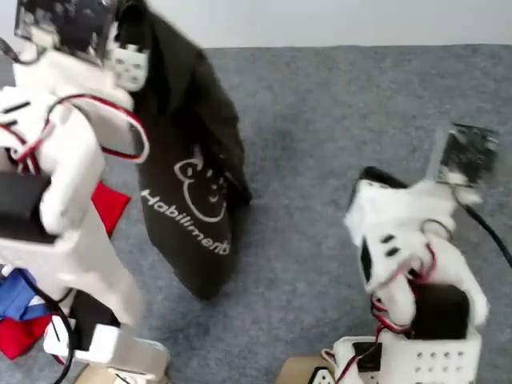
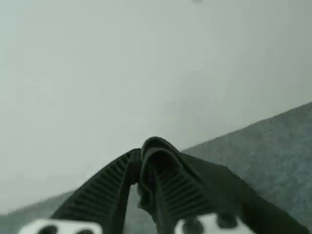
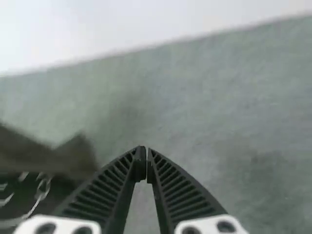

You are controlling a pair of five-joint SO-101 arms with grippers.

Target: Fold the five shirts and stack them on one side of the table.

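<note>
Grey cloth covers the table (image 1: 360,104), with a pale wall rising behind its far edge. The left gripper (image 2: 142,158) is clenched on a fold of the black shirt (image 1: 192,176) and held high near the far left corner. The shirt hangs from it in a long drape, printed side outward, with its lower end reaching the cloth partway towards the near edge. Lifting it this way probably lets the fabric fall open and come free of the other garments before it is laid flat.

The right gripper (image 3: 142,158) has its jaws pressed together on nothing; it is held well above the table on the right side and points across the bare middle of the table, with the hanging shirt off to one side of it. It is on the move, ready to catch a free corner or hem.

A red shirt (image 1: 108,204) and a blue shirt (image 1: 16,292) lie bunched along the left edge, partly behind the left arm and not yet folded. No folded stack has been started on the part of the table that shows, so the task seems to be at an early stage.
</note>
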